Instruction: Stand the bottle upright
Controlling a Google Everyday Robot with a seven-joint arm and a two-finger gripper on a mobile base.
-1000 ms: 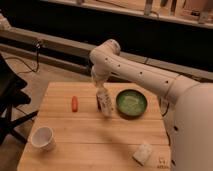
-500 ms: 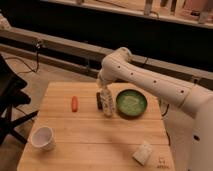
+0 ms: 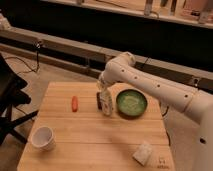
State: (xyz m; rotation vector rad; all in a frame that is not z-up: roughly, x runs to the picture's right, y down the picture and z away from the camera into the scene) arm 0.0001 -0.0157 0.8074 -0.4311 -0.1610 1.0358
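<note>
Robot's claw (image 3: 102, 93) hangs at the top of the whitish bottle (image 3: 105, 106), which stands close to upright on the wooden desk (image 3: 90, 147) just beside the green bowl (image 3: 131, 103), between it and the orange piece (image 3: 74, 103); whether the claw grips it cannot be told.

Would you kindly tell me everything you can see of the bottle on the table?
The bottle is small, slim and whitish, seemingly translucent plastic, with a dark patch on its side. It is nearly upright, its base apparently on the wooden table, between the orange piece and the green bowl. The claw is at its upper part; its grip cannot be made out.
</note>
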